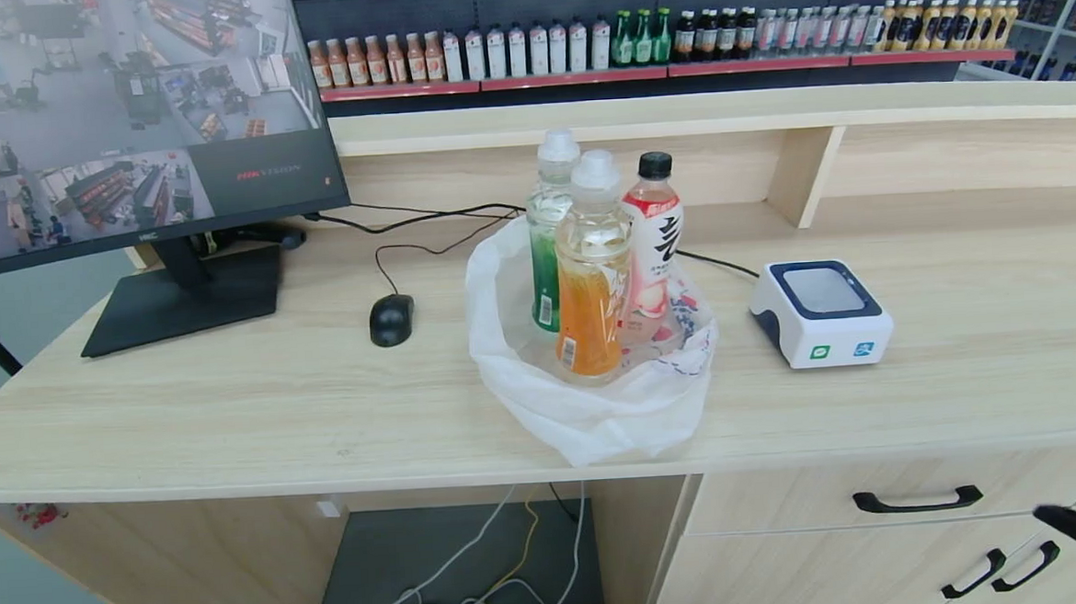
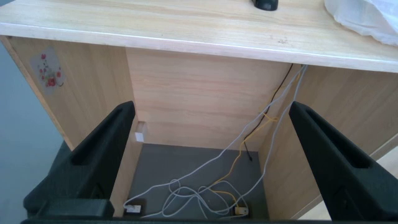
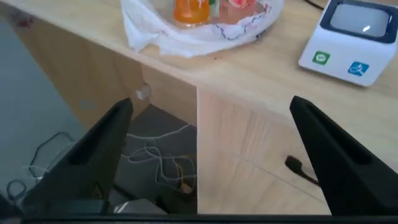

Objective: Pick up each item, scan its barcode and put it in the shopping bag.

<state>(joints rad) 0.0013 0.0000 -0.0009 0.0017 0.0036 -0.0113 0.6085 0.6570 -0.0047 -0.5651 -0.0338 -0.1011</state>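
Apparently the packing is all but done, so the step in hand is a careful finish, not a fresh grab. Nearest, both arms hang low in front of the counter (image 1: pixel 231 419), below its top. The left gripper (image 2: pixel 211 109) is spread wide with nothing between its fingers, facing the open bay with loose cables. The right gripper (image 3: pixel 211 102) is just as wide and empty, facing the drawer fronts.

Up on the counter, the white shopping bag (image 1: pixel 590 410) sits near the front edge, and its lip seems to end just short of that edge. Any rise from below should go well to one side of the lip, since thin plastic snags easily and a tug would rock what is inside.

Inside the bag three bottles stand upright and close together: the orange bottle (image 1: pixel 591 308) in front, the green bottle (image 1: pixel 546 246) behind it, the pink bottle (image 1: pixel 654 241) to the right. They are tall and likely top-heavy, so a nudge could topple one.

The scanner (image 1: pixel 819 310) sits just right of the bag, window facing up. If any code needs rechecking, lift that bottle straight up and turn its label down toward the window.

Farther back are a mouse (image 1: pixel 392 319) and a monitor (image 1: pixel 123 112).
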